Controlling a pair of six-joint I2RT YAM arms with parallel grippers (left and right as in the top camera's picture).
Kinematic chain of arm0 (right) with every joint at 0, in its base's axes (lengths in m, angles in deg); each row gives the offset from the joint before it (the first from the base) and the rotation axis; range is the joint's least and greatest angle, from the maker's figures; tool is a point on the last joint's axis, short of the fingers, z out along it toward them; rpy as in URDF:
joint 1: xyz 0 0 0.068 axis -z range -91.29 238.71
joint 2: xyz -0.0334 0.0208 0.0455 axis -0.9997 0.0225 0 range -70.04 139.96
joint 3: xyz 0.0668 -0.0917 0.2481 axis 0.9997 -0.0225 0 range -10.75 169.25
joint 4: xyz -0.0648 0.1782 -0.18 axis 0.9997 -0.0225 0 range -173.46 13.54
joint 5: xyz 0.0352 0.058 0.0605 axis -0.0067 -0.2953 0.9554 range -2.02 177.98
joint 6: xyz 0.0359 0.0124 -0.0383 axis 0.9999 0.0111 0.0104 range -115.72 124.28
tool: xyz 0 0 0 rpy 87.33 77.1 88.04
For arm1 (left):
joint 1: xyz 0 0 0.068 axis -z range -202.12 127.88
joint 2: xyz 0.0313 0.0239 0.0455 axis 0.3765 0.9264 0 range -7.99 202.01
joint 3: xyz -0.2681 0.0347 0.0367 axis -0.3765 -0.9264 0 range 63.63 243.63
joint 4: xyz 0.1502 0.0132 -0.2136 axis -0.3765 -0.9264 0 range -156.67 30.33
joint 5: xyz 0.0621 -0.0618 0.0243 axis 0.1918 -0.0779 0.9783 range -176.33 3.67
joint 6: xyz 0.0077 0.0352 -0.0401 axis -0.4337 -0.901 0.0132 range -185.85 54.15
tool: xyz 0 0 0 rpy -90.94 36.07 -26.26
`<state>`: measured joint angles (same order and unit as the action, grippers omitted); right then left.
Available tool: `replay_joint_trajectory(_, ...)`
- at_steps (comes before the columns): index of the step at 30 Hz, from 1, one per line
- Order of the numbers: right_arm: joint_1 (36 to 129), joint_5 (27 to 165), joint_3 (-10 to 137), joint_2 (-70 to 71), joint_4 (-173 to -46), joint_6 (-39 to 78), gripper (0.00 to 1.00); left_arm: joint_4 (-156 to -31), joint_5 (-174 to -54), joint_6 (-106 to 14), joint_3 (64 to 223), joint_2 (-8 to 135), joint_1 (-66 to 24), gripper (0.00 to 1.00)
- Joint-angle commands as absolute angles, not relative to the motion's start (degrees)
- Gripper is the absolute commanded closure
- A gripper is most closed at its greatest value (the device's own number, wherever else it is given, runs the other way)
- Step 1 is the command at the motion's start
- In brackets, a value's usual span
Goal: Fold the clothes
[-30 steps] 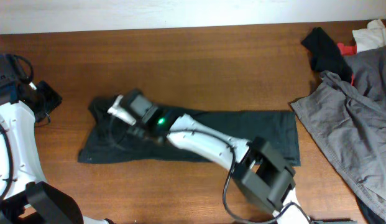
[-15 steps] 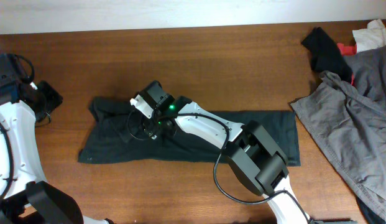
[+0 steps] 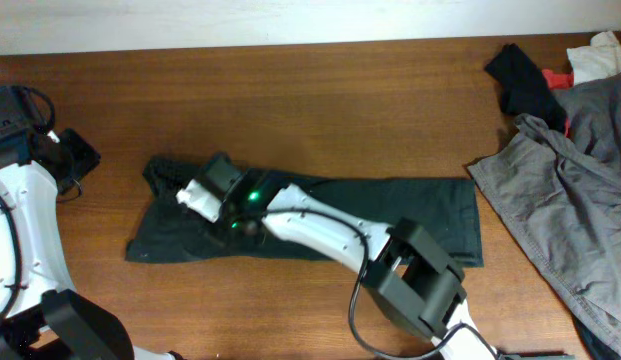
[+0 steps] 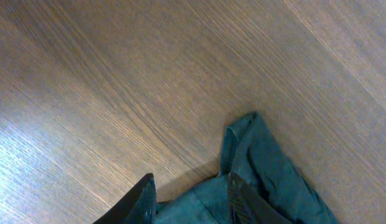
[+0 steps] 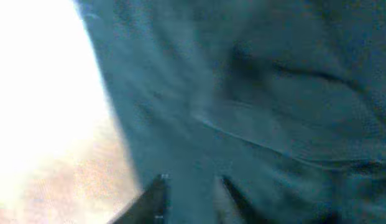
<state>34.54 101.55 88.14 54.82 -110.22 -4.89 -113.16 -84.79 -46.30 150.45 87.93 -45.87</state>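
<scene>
Dark blackish-green soft clothes [image 3: 410, 215] lie as a long wrinkled strip across the centre of the smooth wood-grain table [image 3: 290, 90], left end bunched. Right gripper [image 5: 193, 196] sits low over that left end, view blurred, cannot tell if it grips. Left gripper [image 4: 193, 198] is at far left, high above the table, a fabric corner lying beyond its part-spread fingers, nothing held. Crumpled grey garment [image 3: 580, 190] crowds the right edge; bare wood along the top
</scene>
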Motion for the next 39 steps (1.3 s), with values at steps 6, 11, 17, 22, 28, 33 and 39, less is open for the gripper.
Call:
replay_joint_trajectory(6,31.0,102.6,88.5,57.6,-100.5,0.8,0.86,-112.6,-83.3,-45.6,149.9,88.6,-45.6,0.62)
replay_joint_trajectory(11,31.0,102.6,88.5,61.4,-95.6,0.8,0.85,-112.5,-83.3,-45.6,149.9,88.6,-45.6,0.62)
replay_joint_trajectory(17,31.0,101.0,88.5,63.2,-90.6,3.1,0.85,-112.4,-83.4,-45.5,149.9,88.6,-45.6,0.62)
replay_joint_trajectory(22,31.7,89.2,88.8,63.0,-90.7,2.4,0.85,-112.4,-83.5,-45.6,149.9,88.6,-45.6,0.62)
replay_joint_trajectory(28,35.3,85.7,88.9,62.8,-90.6,1.6,0.84,-112.4,-83.5,-45.5,149.9,88.6,-45.6,0.62)
replay_joint_trajectory(33,38.9,85.6,89.6,62.7,-88.1,1.6,0.81,-112.4,-83.9,-45.5,149.9,88.6,-45.6,0.62)
replay_joint_trajectory(39,42.3,85.8,92.4,62.7,-88.1,1.6,0.31,-112.4,-85.3,-45.5,149.9,88.7,-45.5,0.62)
